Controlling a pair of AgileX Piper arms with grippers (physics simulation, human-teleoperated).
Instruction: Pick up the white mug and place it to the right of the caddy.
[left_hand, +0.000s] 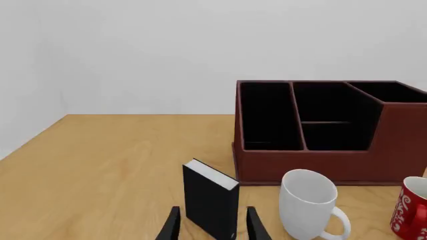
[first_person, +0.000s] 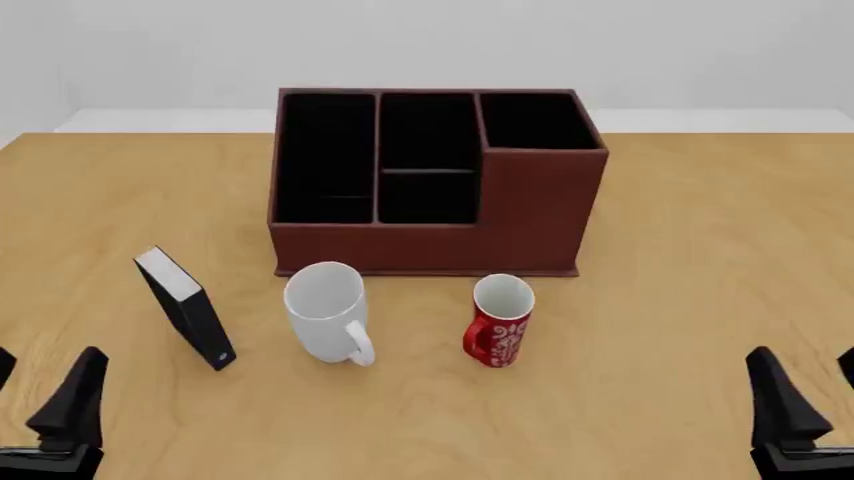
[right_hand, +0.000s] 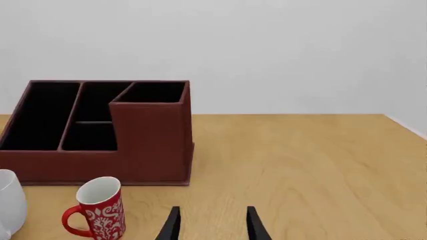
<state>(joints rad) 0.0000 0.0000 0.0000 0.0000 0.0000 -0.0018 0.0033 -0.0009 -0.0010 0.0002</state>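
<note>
White mug (first_person: 327, 309) stands upright on the wooden table (first_person: 667, 260), just in front of the caddy (first_person: 434, 180) near its left half, handle toward the camera; a red patterned mug (first_person: 501, 320) stands to its right and a black book-like box (first_person: 187, 308) to its left, each apart from it. Left gripper (first_person: 38, 415) and right gripper (first_person: 801, 415) sit low at the near table edge, well apart from the mugs. Both have fingers spread with a clear gap, holding nothing; 2 fingertips (left_hand: 172, 226) show in each wrist view.
</note>
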